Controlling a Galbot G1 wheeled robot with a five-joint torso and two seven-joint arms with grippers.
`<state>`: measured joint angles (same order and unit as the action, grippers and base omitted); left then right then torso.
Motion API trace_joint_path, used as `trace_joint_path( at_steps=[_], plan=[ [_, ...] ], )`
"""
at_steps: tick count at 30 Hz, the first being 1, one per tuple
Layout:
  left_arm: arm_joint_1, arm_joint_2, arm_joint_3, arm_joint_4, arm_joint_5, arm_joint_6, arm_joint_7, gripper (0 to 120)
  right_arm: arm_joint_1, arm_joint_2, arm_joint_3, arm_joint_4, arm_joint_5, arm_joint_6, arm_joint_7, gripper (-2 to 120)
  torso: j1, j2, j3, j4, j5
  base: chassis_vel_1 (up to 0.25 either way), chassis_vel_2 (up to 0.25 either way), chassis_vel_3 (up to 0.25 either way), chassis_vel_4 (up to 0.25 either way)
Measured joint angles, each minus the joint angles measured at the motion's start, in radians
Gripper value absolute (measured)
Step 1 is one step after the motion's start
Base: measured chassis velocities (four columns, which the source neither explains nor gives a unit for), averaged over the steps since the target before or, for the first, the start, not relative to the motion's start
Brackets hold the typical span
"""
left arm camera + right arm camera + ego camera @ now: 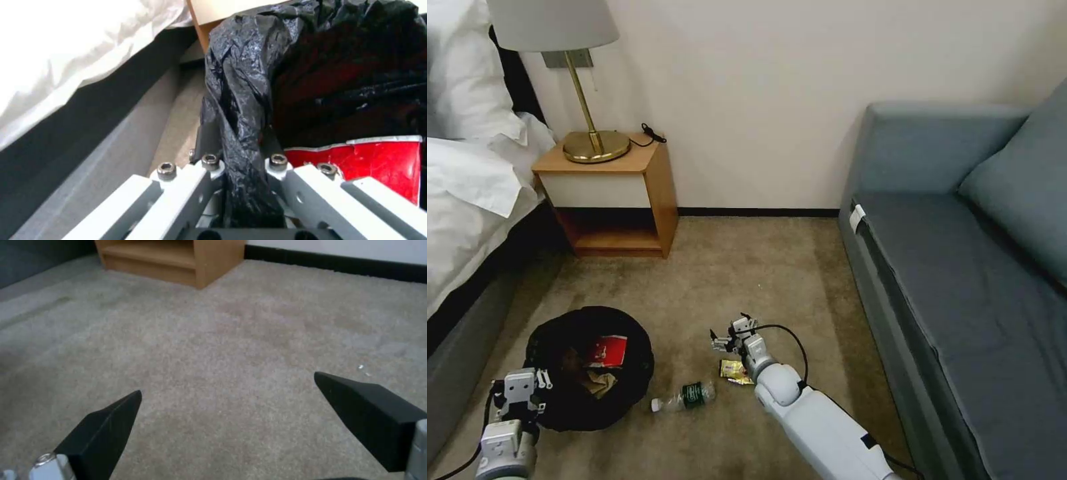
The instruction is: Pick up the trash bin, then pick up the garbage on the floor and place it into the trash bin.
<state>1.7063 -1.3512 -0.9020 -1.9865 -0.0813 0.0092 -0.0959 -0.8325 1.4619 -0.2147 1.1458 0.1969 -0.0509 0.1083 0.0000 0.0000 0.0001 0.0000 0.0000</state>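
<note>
Left gripper (527, 400) clamps trash bin (589, 367) rim, near left. Right gripper (730, 333), fingers spread, hangs just beyond snack wrapper (735, 371); bottle (684, 396) lies crosswise between bin and wrapper.

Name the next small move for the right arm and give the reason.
Probably lower the open right end effector onto the gold snack wrapper beside it: that and the clear green-labelled bottle lie on the carpet, while the left end effector grips the black-bagged trash bin.
</note>
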Motion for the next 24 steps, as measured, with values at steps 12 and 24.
trace_joint_path(
  at_steps=[12, 24],
  plan=[
    [0.003, 0.005, -0.014, 0.004, -0.013, -0.006, 0.023, 3, 0.032, -0.025, 0.0, 0.009, -0.103, -0.027, -0.352, 100, 0.0, 0.0, 0.0, 0.0, 0.0, -0.008, 0.008, 0.008, -0.009],
    [0.047, -0.007, -0.013, -0.019, -0.021, 0.022, -0.03, 3, 0.053, -0.027, -0.026, 0.01, -0.117, -0.026, -0.54, 100, 0.0, 0.0, 0.0, 0.0002, 0.0, 0.0, 0.0, 0.0, 0.0]
  ],
)
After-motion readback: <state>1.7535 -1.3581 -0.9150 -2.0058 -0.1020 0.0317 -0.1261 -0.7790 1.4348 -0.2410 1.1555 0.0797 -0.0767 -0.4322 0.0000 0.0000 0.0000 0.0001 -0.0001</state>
